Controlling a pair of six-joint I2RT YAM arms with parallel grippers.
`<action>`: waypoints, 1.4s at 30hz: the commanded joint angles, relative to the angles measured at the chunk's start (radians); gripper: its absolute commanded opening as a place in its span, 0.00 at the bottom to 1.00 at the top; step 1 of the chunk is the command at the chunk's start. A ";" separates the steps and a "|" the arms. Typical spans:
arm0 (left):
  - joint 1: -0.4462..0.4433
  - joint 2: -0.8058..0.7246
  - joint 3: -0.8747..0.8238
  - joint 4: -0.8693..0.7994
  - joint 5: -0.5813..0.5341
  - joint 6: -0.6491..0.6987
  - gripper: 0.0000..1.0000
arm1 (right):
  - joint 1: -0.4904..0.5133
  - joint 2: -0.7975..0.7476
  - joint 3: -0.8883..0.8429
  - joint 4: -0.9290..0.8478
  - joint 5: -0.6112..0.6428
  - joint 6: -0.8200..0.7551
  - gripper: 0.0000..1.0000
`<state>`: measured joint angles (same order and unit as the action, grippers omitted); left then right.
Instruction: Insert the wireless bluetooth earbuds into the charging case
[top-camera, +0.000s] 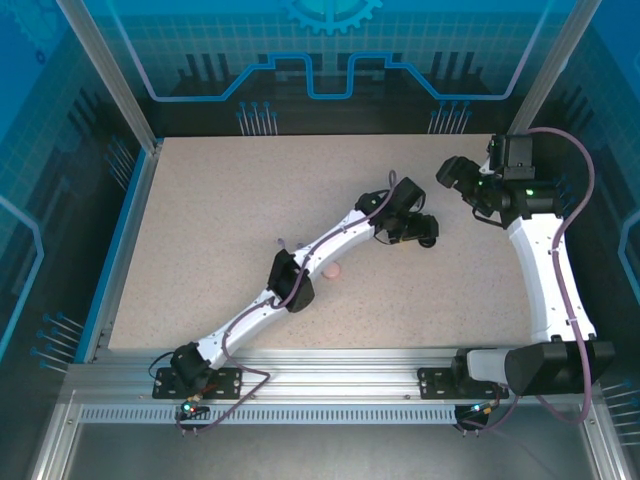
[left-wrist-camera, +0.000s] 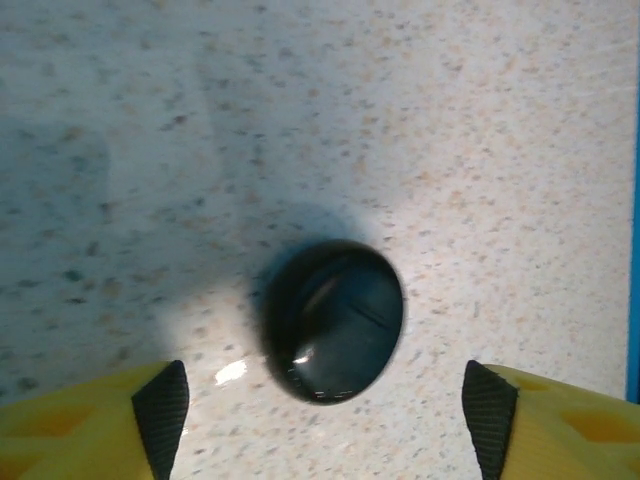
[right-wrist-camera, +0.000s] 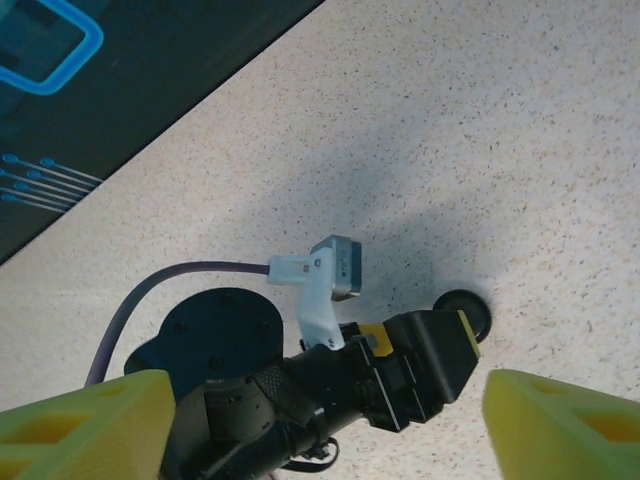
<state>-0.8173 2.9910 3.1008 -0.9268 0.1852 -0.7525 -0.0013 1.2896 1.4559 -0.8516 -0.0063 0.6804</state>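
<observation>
White left arm (top-camera: 340, 235) stretched diagonally, right arm (top-camera: 540, 270) bent; left gripper (left-wrist-camera: 325, 400) and right gripper (right-wrist-camera: 325, 420), yellow fingers (left-wrist-camera: 60, 430) spread wide.

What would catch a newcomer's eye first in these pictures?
First, the glossy black round charging case lies on the speckled beige table, between the wide-open yellow fingers of the left gripper. From above, the long white left arm reaches diagonally to the table's middle, a small pink object beside it. The right gripper hangs open above, looking down at the left one.
</observation>
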 joint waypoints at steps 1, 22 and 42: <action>0.009 -0.103 0.063 -0.104 -0.061 0.088 0.89 | -0.014 -0.006 0.039 -0.010 -0.004 0.011 0.91; 0.051 -0.438 0.048 -0.391 -0.116 0.540 0.99 | -0.037 -0.097 -0.017 -0.012 -0.020 0.019 0.97; 0.107 -1.246 -0.903 -0.152 -0.267 0.746 0.99 | 0.026 -0.102 -0.144 0.075 -0.070 0.041 0.97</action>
<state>-0.7071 1.8545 2.2993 -1.1687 -0.0151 -0.0578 -0.0063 1.2030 1.3445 -0.8055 -0.0711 0.7086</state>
